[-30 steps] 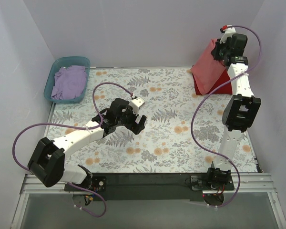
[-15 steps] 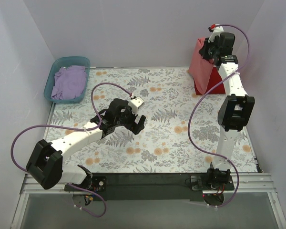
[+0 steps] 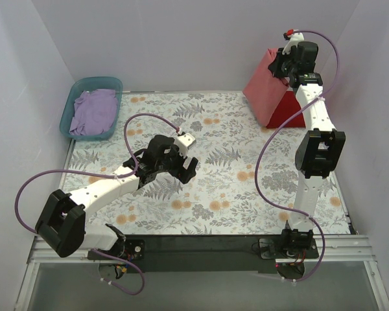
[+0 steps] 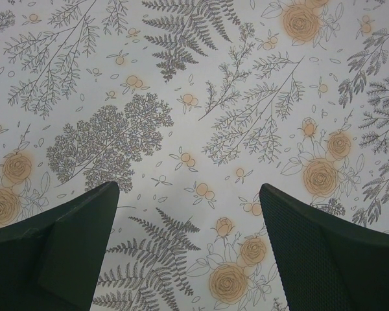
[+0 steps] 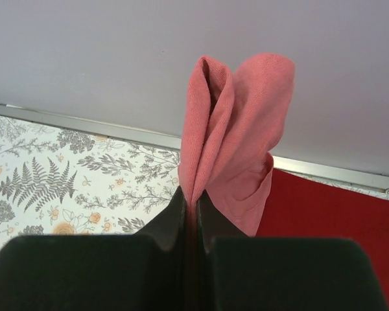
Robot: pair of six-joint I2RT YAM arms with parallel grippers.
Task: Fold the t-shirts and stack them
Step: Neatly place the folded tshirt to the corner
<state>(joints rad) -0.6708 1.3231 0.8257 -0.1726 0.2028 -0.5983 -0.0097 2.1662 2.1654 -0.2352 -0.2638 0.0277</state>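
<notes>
My right gripper [image 3: 284, 63] is shut on the salmon-pink t-shirt [image 3: 264, 91] and holds it lifted at the far right corner, the cloth hanging down and leftward. In the right wrist view the pink cloth [image 5: 236, 136] is pinched between the shut fingers [image 5: 175, 223]. The deep red t-shirt [image 3: 294, 113] lies under it on the table, also seen in the right wrist view [image 5: 330, 214]. The lavender purple t-shirt [image 3: 94, 111] lies crumpled in the teal tub [image 3: 74, 97]. My left gripper [image 3: 181, 170] is open and empty above the table's middle; its fingers [image 4: 71, 240] frame bare floral cloth.
The white floral-print cloth [image 3: 207, 188] covers the whole table. White walls close in the left, far and right sides. The teal tub stands at the far left corner.
My right gripper has moved left and slightly up with the salmon-pink t-shirt, pulling it off the red one. The left arm has barely moved.
</notes>
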